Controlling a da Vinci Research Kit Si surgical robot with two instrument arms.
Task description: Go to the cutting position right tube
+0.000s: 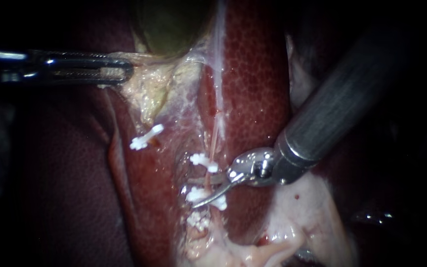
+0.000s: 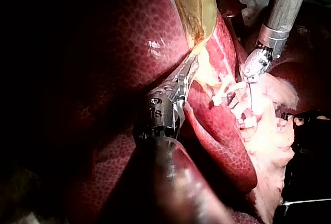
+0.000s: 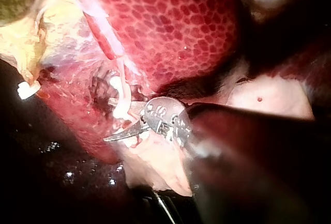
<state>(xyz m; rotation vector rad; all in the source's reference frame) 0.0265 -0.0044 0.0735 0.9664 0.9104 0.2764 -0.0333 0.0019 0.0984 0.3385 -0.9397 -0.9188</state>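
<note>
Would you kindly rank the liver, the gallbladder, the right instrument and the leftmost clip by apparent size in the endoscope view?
1. liver
2. right instrument, though its nearness to the camera makes this unsure
3. gallbladder, only partly in view
4. leftmost clip, clearly smallest

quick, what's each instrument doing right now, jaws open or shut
Left instrument: shut on the gallbladder, at its pale lower edge.
Right instrument: open, with the right tube between its blades and not gripped.
</note>
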